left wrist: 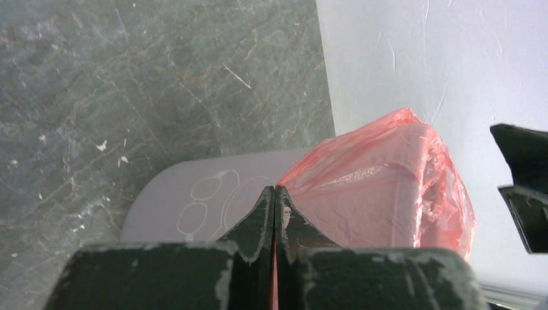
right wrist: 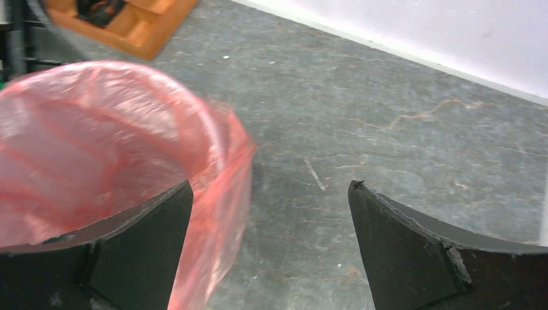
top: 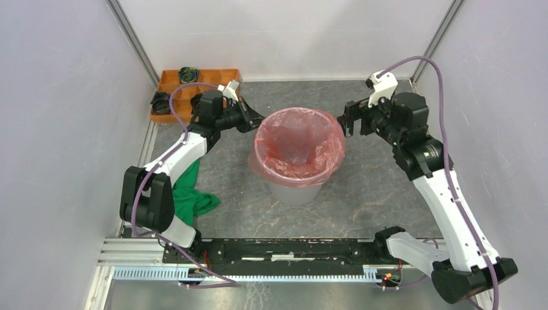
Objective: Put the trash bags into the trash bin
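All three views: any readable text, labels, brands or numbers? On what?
No readable text in any view.
On the pale grey translucent plastic bin, the left wrist view shows a faint white line drawing of loops on its wall; these are shapes, not legible letters.
The thin translucent red-orange plastic bag is plain.
The compartmented orange wooden tray shows no label.

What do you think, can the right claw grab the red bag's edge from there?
Probably yes. The right claw is open and right beside the red bag draped over the rim of the bin, with nothing between them. The left claw pinches the far edge.
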Robot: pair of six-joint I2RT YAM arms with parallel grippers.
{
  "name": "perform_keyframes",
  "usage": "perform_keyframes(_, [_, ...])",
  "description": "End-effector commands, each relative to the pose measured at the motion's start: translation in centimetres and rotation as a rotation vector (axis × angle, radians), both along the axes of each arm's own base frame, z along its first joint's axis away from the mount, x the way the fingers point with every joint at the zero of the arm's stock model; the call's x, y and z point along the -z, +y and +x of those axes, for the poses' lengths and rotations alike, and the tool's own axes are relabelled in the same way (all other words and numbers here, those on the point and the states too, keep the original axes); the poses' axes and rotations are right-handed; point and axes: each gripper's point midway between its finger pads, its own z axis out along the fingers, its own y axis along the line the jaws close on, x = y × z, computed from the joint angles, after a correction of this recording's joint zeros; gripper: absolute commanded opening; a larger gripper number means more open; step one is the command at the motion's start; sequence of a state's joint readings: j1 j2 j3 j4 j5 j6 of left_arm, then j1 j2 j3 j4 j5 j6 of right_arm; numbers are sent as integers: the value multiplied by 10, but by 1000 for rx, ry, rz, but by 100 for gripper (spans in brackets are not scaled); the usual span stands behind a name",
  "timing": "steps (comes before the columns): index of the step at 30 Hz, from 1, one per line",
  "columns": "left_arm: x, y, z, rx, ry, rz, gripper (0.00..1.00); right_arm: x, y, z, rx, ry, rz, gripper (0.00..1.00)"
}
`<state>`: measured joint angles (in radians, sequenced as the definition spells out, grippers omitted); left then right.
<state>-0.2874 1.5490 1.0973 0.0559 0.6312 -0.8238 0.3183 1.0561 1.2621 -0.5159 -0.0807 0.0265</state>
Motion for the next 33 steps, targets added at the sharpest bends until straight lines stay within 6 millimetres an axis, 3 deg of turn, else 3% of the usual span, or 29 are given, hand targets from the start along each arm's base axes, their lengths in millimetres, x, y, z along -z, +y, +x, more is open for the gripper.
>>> perform_keyframes(1, [-21, -1, -12, 2, -2, -79, 2, -16, 23, -39, -148, 43, 123, 98])
perform_keyframes(5, [-16, 0, -20, -7, 22, -108, 2, -18, 60, -63, -349, 50, 254, 98])
perform_keyframes(8, [-14, 1, -25, -13, 31, -130, 2, -9, 57, -59, -297, 75, 220, 97])
perform_keyframes(12, [-12, 2, -32, -14, 46, -150, 2, 6, 53, -55, -232, 93, 156, 69])
perform_keyframes(17, [-17, 3, -37, -22, 43, -162, 2, 19, 60, -52, -224, 109, 131, 55])
perform_keyframes(20, [-18, 3, -39, -24, 40, -164, 2, 23, 56, -47, -190, 103, 103, 50])
perform_keyframes(29, [-14, 4, -41, -24, 46, -155, 2, 12, 30, -59, -84, 35, 123, 4])
perform_keyframes(33, [-12, 5, -40, -23, 48, -143, 2, 27, 12, -63, -6, 26, 106, 1])
